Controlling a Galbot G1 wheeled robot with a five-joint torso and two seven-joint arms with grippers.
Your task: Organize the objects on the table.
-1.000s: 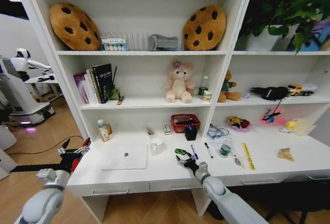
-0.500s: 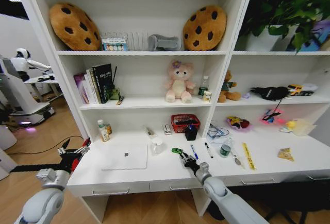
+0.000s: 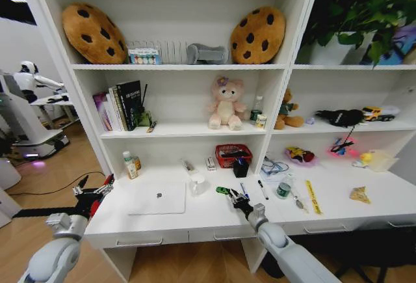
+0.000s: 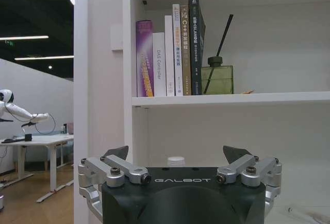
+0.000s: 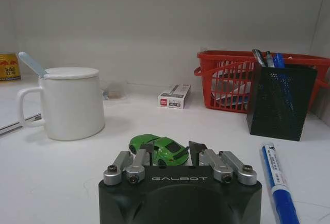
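A tiny green toy car (image 5: 159,150) (image 3: 223,190) rests on the white table (image 3: 208,216), side-on just beyond my right gripper's fingertips. The right gripper (image 5: 171,150) (image 3: 236,198) hovers low over the desk, open by a narrow gap, with nothing between its fingers. A blue pen (image 5: 276,177) (image 3: 244,191) lies beside it, a black pen (image 3: 262,188) and a small greenish tin (image 3: 283,190) farther right. The silver laptop (image 3: 156,199) lies shut on the left half. My left gripper (image 4: 179,154) (image 3: 91,188) hangs open off the desk's left end.
A white lidded mug (image 5: 72,103) (image 3: 197,184) stands left of the car. Behind it are a small box (image 5: 174,96), a red basket (image 5: 227,80) (image 3: 233,155) and a black mesh pen holder (image 5: 281,103). Shelf boards with books (image 4: 170,54) rise above.
The green car sits slightly farther left on the desk than a second ago. My right gripper has shifted a little to the right behind it. The left arm has not moved.
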